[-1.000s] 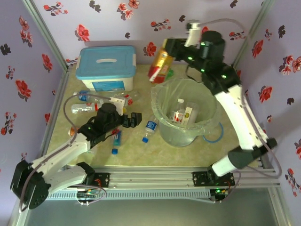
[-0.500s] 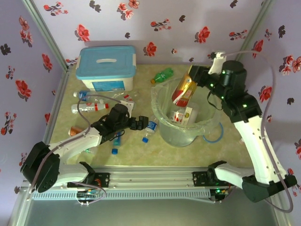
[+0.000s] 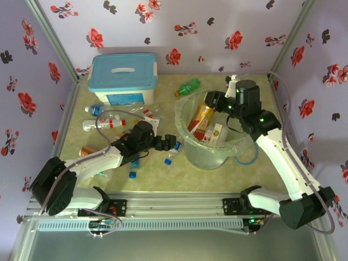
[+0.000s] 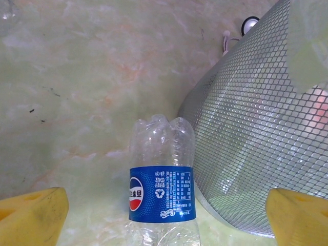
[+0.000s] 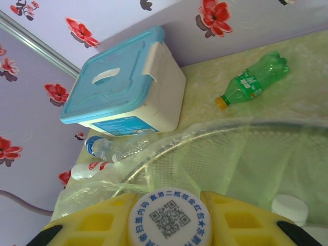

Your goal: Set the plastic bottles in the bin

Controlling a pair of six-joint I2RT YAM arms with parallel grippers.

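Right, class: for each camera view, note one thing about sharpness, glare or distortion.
Top external: soft overall, and the frame posts splay outward. Left wrist: the Pepsi bottle label is crisp, the yellow fingers blur at the corners, and there is a pale sheen on the bin wall. Right wrist: the gripped bottle shows a crisp QR cap, and the green bottle is sharp.

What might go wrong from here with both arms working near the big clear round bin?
1. The left gripper is open above the clear blue-labelled plastic bottle, which lies close beside the large clear round bin; closing, a finger may hit the bin wall and shove it.
2. The right gripper is shut on the gold-and-red-labelled bottle, tilted over the bin's opening; it may snag the thin bag liner.
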